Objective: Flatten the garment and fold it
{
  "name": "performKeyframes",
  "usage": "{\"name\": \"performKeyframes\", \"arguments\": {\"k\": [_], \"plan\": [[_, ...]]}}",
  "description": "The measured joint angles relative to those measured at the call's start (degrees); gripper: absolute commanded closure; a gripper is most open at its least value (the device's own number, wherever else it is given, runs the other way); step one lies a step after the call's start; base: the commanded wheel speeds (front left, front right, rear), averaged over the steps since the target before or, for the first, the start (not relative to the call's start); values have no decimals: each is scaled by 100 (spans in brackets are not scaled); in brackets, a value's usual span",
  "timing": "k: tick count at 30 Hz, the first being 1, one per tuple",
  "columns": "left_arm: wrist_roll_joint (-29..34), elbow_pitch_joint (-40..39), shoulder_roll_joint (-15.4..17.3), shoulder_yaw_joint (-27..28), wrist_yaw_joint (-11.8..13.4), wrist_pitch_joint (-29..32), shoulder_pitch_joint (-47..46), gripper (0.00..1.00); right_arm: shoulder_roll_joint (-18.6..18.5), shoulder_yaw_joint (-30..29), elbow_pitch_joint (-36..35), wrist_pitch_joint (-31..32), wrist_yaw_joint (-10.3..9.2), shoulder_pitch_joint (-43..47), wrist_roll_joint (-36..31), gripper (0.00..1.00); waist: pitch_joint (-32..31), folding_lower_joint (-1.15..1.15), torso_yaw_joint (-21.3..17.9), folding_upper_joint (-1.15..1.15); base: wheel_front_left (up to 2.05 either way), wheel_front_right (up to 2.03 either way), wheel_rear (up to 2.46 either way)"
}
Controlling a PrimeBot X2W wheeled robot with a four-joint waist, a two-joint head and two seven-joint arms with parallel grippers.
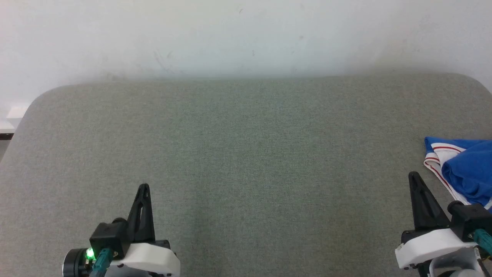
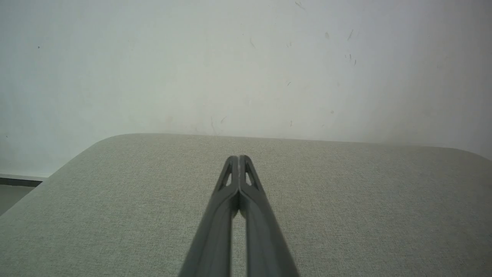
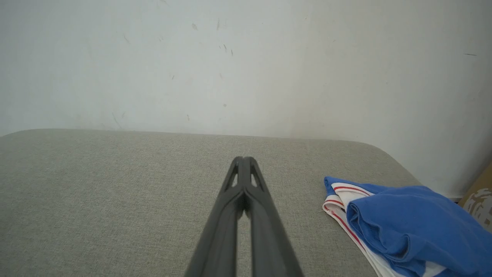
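**Garment bunched at the right edge; both grippers closed and empty**

The garment (image 1: 467, 169) lay crumpled at the lower right of the head view, its blue body heaped over white, red-striped trim and partly cut off by the frame edge; the right gripper (image 1: 415, 181) stood just beside it without touching, fingers pressed together on nothing; the left gripper (image 1: 143, 190), at the lower left, was likewise closed and empty. The step in hand was probably drawing the cloth to the centre; the right fingers would need to part, then pinch a trimmed hem rather than the heap. The grey woven tabletop (image 1: 246, 154) had rounded far corners; a scuffed white wall (image 1: 246, 34) rose behind.
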Motion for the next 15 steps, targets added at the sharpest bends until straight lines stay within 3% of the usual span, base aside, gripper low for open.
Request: {"name": "performKeyframes", "arguments": {"k": [15], "plan": [[247, 35, -98, 160, -205, 190, -73, 100, 1, 103, -34, 160, 0, -20, -47, 100, -7, 0, -22, 0, 0, 0, 0]]}}
